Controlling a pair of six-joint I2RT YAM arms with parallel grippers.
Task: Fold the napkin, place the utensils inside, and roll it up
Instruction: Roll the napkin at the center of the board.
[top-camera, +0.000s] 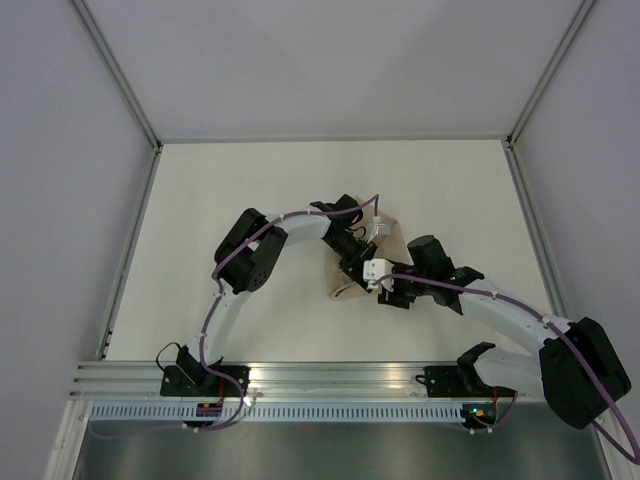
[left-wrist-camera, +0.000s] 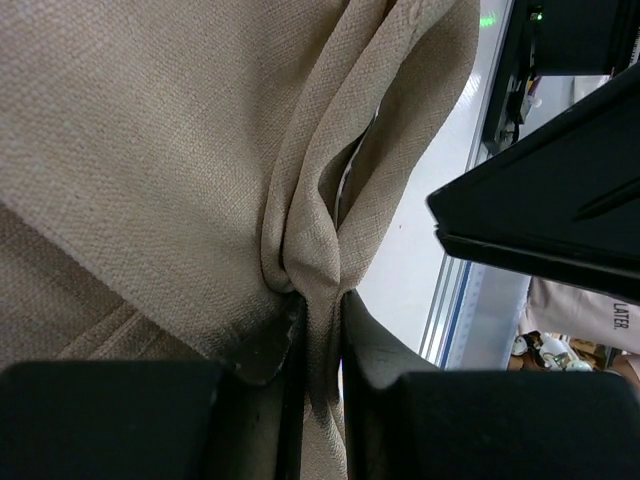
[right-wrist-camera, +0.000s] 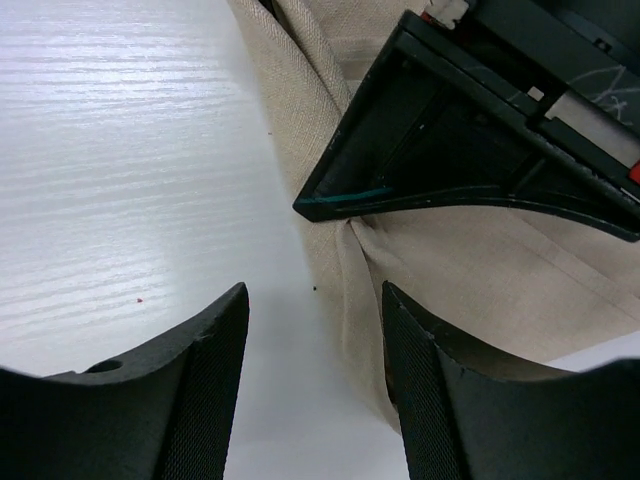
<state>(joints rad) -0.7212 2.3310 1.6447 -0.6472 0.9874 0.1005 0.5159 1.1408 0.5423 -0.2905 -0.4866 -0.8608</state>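
Napkin (top-camera: 347, 288) lies bunched near the middle of the table (top-camera: 250, 190), under both wrists and not flat. In the left wrist cam it shows as tan woven cloth w/ a raised ridge drawn into a pinch. Left gripper (left-wrist-camera: 320, 315) is clamped on that ridge, jaws nearly together w/ cloth squeezed between them. Right gripper (right-wrist-camera: 315, 300) has its jaws apart w/ nothing in them; it hovers just beside the napkin's edge, very near the left gripper, and the cloth edge runs by one finger (right-wrist-camera: 450, 400). Only the dark end of a utensil is visible, at the napkin's edge. Risks, as I judge them: the pinch looks to hold more than one layer, so a lift or pull may drag the whole napkin along instead of turning one flap, giving a crooked, lumpy fold. The cloth is creased, so a fold made from here prob. won't line up edge to edge. The 2 grippers are crowded; if the right one closes or moves in, it could hit the left one or grab the wrong layer. The table looks slick, so the napkin may slide w/ little resistance.
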